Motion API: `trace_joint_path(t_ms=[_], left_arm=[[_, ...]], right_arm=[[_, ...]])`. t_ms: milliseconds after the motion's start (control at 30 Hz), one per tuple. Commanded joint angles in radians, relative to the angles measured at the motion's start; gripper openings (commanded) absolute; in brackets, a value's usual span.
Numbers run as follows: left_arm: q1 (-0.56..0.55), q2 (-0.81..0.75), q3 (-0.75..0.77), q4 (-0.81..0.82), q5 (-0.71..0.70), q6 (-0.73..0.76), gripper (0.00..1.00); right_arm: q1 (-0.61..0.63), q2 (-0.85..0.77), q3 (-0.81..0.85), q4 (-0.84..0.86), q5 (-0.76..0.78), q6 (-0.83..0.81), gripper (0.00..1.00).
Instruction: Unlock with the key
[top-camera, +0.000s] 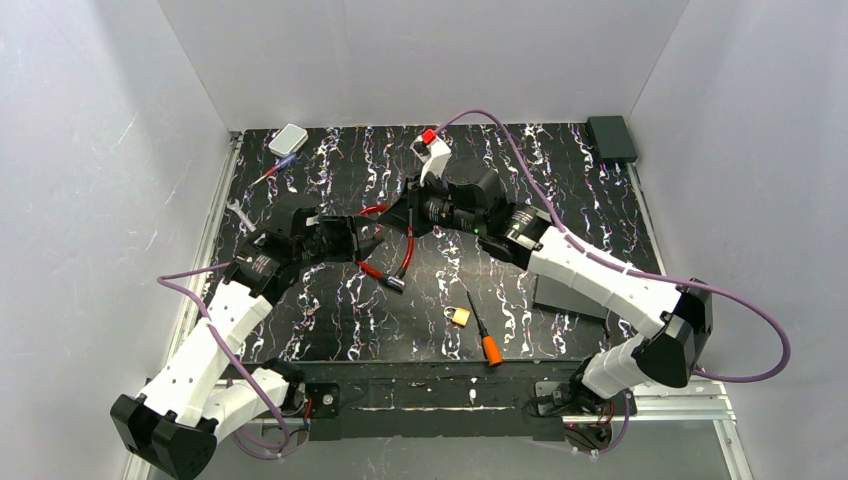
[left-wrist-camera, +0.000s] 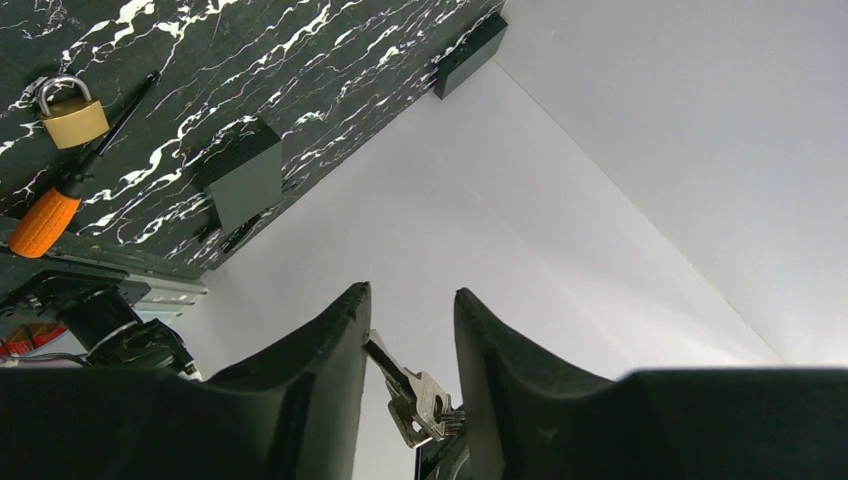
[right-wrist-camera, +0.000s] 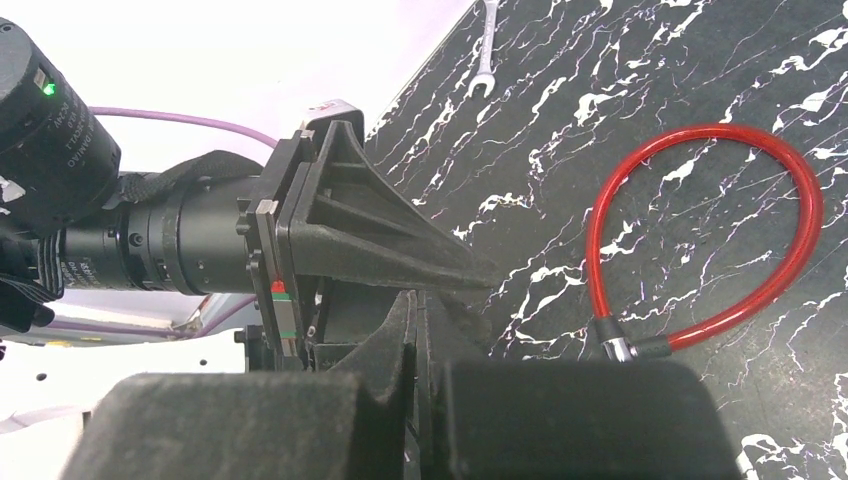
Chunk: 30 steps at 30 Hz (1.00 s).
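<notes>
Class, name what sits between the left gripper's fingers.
A small silvery key bunch sits between the fingers of the left gripper. Its lower end is hidden, so the grip is unclear.

Robotics lab test cell; the black marble-patterned table serves as landmark. Plain white panels wall the table in on its far, left and right sides. Two white-and-black robot arms are bolted at its near edge, the left arm and the right arm; purple cables loop out past both sides of the table; bare aluminium rail runs below its near right corner. Loose props lie on the table: small brass padlock, orange-handled screwdriver, red cable lock; wrench by its left edge; black box at its far right corner.
</notes>
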Motion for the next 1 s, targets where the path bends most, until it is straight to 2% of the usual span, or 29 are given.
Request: trace_joint_path(t_ms=[0, 33, 233, 300, 533, 567, 600, 633, 700, 767, 967], left_arm=[[0.004, -0.012, 0.015, -0.007, -0.016, -0.010, 0.31], [0.004, -0.015, 0.015, -0.010, -0.022, -0.007, 0.26], [0.004, -0.016, 0.034, -0.045, -0.045, 0.010, 0.11], [0.004, -0.015, 0.037, -0.044, -0.047, 0.015, 0.01], [0.004, -0.004, 0.074, -0.055, -0.091, 0.092, 0.00], [0.003, 0.001, 0.089, -0.055, -0.109, 0.128, 0.00], [0.004, 0.005, 0.105, -0.055, -0.129, 0.165, 0.00], [0.004, 0.009, 0.120, -0.053, -0.151, 0.211, 0.00], [0.004, 0.008, 0.149, -0.030, -0.216, 0.325, 0.00], [0.004, -0.001, 0.160, 0.029, -0.260, 0.426, 0.00], [0.005, -0.047, 0.128, 0.309, -0.286, 0.741, 0.00]], right_arm=[[-0.001, -0.045, 0.001, 0.053, -0.005, -0.004, 0.01], [-0.001, -0.045, -0.001, 0.053, -0.006, -0.004, 0.01], [-0.001, -0.044, -0.002, 0.053, -0.016, -0.003, 0.01], [-0.001, -0.042, -0.003, 0.053, -0.023, -0.004, 0.01], [-0.001, -0.049, 0.000, 0.033, -0.046, -0.005, 0.01], [-0.001, -0.052, 0.007, 0.016, -0.045, -0.007, 0.05], [-0.001, -0.056, 0.014, 0.000, -0.045, -0.014, 0.16], [-0.001, -0.061, 0.022, -0.018, -0.039, -0.021, 0.33], [-0.005, -0.081, 0.022, -0.034, -0.019, -0.024, 0.60], [-0.014, -0.114, 0.009, -0.019, -0.015, -0.013, 0.68], [-0.050, -0.148, 0.010, 0.057, -0.108, 0.008, 0.73]])
